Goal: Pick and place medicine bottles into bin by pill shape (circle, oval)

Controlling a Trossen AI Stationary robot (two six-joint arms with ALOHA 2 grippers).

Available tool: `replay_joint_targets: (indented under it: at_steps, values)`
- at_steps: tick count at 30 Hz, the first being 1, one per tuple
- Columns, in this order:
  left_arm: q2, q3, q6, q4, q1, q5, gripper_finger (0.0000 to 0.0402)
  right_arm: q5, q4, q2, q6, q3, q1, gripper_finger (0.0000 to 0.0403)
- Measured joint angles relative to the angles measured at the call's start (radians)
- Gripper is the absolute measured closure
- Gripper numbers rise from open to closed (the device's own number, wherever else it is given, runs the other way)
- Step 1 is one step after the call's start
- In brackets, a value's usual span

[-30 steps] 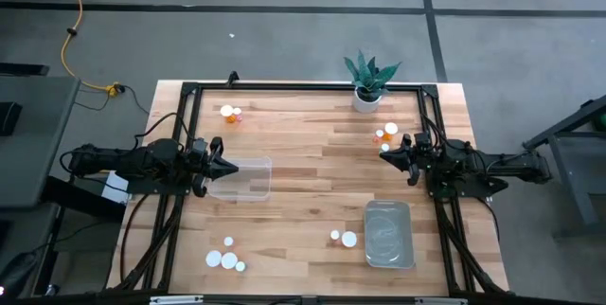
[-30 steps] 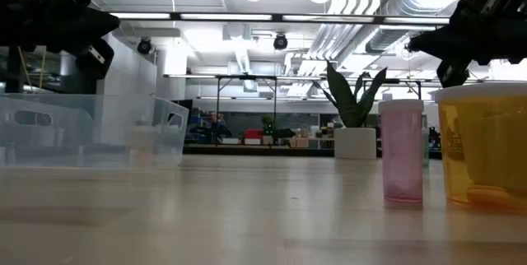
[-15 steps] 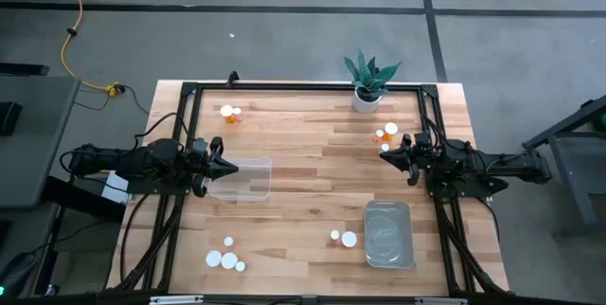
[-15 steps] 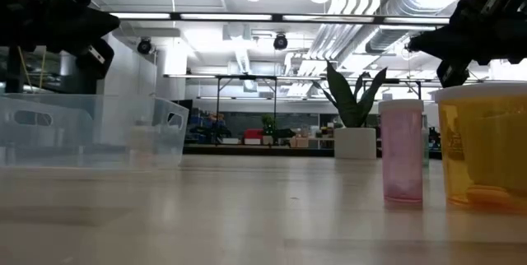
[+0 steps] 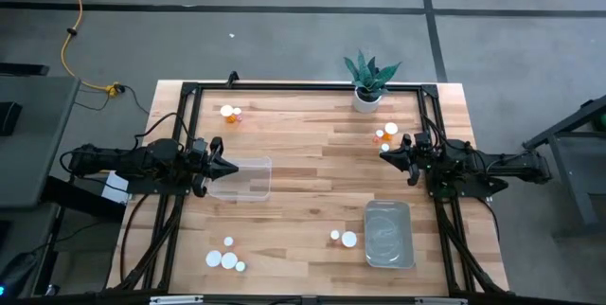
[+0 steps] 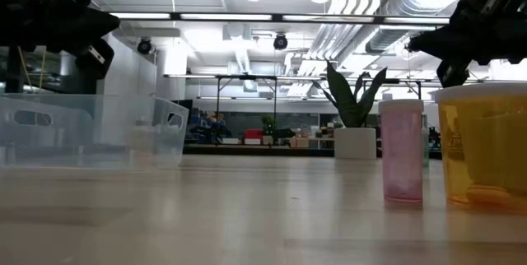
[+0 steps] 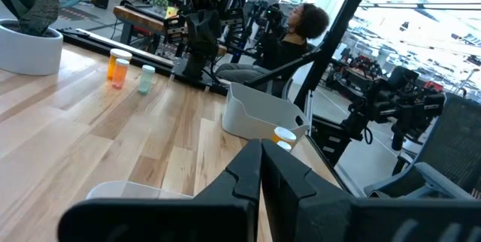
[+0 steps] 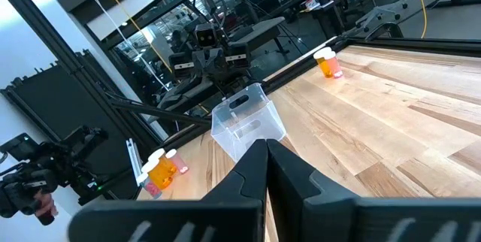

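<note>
Small pill bottles with white caps stand on the wooden table in four groups: far left (image 5: 230, 113), far right (image 5: 385, 134), near left (image 5: 225, 259) and near middle (image 5: 344, 238). In the low view a pink bottle (image 6: 402, 150) and an orange one (image 6: 482, 146) stand close by. My left gripper (image 5: 230, 166) is shut and empty, hovering at the left edge of a clear bin (image 5: 244, 179). My right gripper (image 5: 383, 153) is shut and empty, hovering just near of the far right bottles. Both wrist views show the fingers closed together, the left (image 7: 261, 159) and the right (image 8: 267, 152).
A grey bin (image 5: 388, 234) sits near the table's right front. A potted plant (image 5: 369, 82) stands at the far edge. A black frame (image 5: 303, 87) runs around the table. Bare wood lies across the middle. A person (image 7: 301, 28) sits in the room beyond.
</note>
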Motion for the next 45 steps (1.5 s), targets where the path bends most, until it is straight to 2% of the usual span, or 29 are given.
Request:
replay_joint_targets:
  at_steps: [8,11,13,14,17,23,27,30,34,39,45]
  values:
    - [0.0,0.0,-0.003,0.031,0.0,-0.049,0.0401,0.0,0.0,0.0,0.0,0.0,0.0,0.0402]
    - [0.009,0.0,-0.071,0.206,0.0,-0.155,0.0401,0.0,0.0,0.0,0.0,0.0,0.0,0.0402]
    - [0.039,0.024,-0.066,0.339,0.001,-0.226,0.0401,0.0,0.0,0.0,0.0,0.0,0.0,0.0402]
    - [0.06,0.057,-0.045,0.347,0.001,-0.259,0.0401,0.0,0.0,0.0,0.0,0.0,0.0,0.0402]
    - [0.168,0.209,0.022,0.253,0.014,-0.301,0.0401,0.0,0.0,0.0,0.0,0.0,0.0,0.0402]
    - [0.504,0.569,0.17,-0.072,0.071,-0.256,0.0401,0.0,0.0,0.0,0.0,0.0,0.0,0.0402]
    - [0.663,0.698,0.173,-0.125,0.104,-0.238,0.0401,0.0,0.0,0.0,0.0,0.0,0.0,0.0402]
    - [0.729,0.731,0.147,-0.116,0.117,-0.237,0.0401,0.0,0.0,0.0,0.0,0.0,0.0,0.0402]
    - [0.757,0.732,0.092,-0.092,0.119,-0.242,0.0401,0.0,0.0,0.0,0.0,0.0,0.0,0.0402]
    - [0.76,0.732,0.089,-0.072,0.119,-0.252,0.0401,0.0,0.0,0.0,0.0,0.0,0.0,0.0402]
    - [0.714,0.732,0.157,-0.065,0.119,-0.253,0.0401,0.022,0.012,0.001,-0.001,0.0,0.0,0.0402]
